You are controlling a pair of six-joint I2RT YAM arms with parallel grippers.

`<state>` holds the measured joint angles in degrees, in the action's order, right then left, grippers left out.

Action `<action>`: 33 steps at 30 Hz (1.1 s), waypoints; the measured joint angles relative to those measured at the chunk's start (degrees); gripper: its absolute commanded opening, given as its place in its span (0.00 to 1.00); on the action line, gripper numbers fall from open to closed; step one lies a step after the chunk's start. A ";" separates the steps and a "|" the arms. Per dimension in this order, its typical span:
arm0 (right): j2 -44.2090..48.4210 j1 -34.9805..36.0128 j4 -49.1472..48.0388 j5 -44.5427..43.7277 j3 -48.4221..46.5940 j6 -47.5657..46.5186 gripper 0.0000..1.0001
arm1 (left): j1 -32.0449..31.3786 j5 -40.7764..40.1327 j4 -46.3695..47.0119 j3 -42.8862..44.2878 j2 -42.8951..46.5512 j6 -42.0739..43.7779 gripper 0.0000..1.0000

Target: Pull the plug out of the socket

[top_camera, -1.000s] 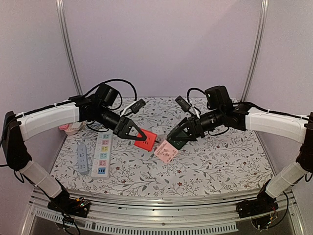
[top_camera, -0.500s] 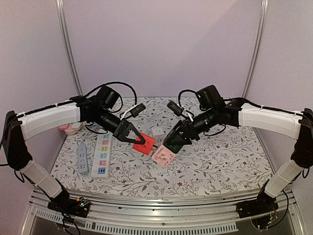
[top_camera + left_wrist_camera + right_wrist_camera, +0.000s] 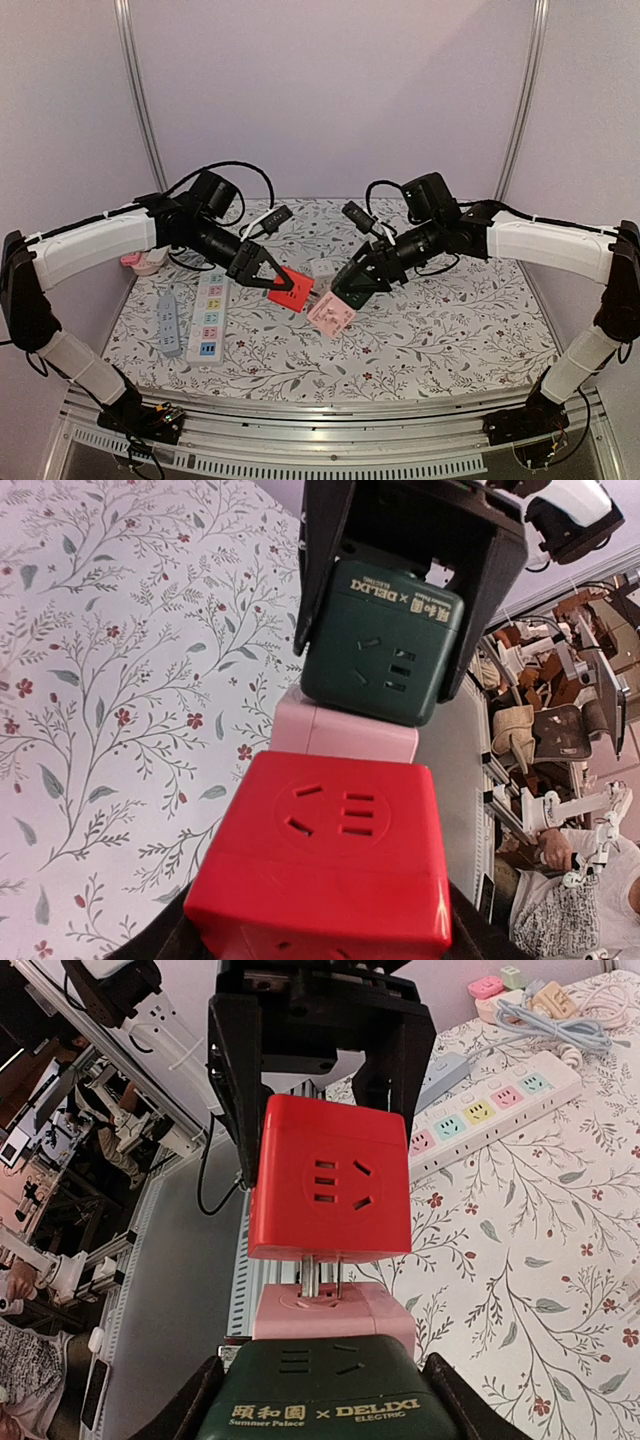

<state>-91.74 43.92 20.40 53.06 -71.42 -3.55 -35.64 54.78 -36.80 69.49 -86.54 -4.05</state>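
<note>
My left gripper (image 3: pixel 272 279) is shut on a red cube plug (image 3: pixel 293 288), (image 3: pixel 330 860), its jaws against the cube's two sides. My right gripper (image 3: pixel 358 283) is shut on a dark green cube (image 3: pixel 352 291), (image 3: pixel 325 1395). A pink socket cube (image 3: pixel 330 313), (image 3: pixel 330 1315) sits against the green one. The red cube's metal prongs (image 3: pixel 320 1272) show bare between red and pink, their tips still in the pink face. All three cubes hang above the table's middle.
On the floral table (image 3: pixel 450 320), a white power strip (image 3: pixel 210 315) with coloured sockets lies at the left beside a grey strip (image 3: pixel 168 322). Small pink and cream adapters (image 3: pixel 145 262) sit at the far left. A grey cube (image 3: pixel 322 268) rests behind the held cubes.
Both arms have drifted left with their cubes, the right arm more than the left. Both grips are unchanged.
</note>
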 measured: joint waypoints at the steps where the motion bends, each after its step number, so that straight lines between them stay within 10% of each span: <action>1: 0.07 -0.11 -0.87 0.46 0.15 0.39 0.25 | 0.26 -0.13 -0.04 -0.02 0.74 -0.02 0.27; 33: -5.55 2.84 10.12 -4.66 -7.41 -4.81 0.26 | 0.00 -2.64 -3.43 -0.70 -0.24 1.31 0.25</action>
<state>-97.30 46.76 30.52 48.40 -78.83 -8.36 -35.64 52.14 -40.23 68.79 -86.78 -2.74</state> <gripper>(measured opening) 0.591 0.624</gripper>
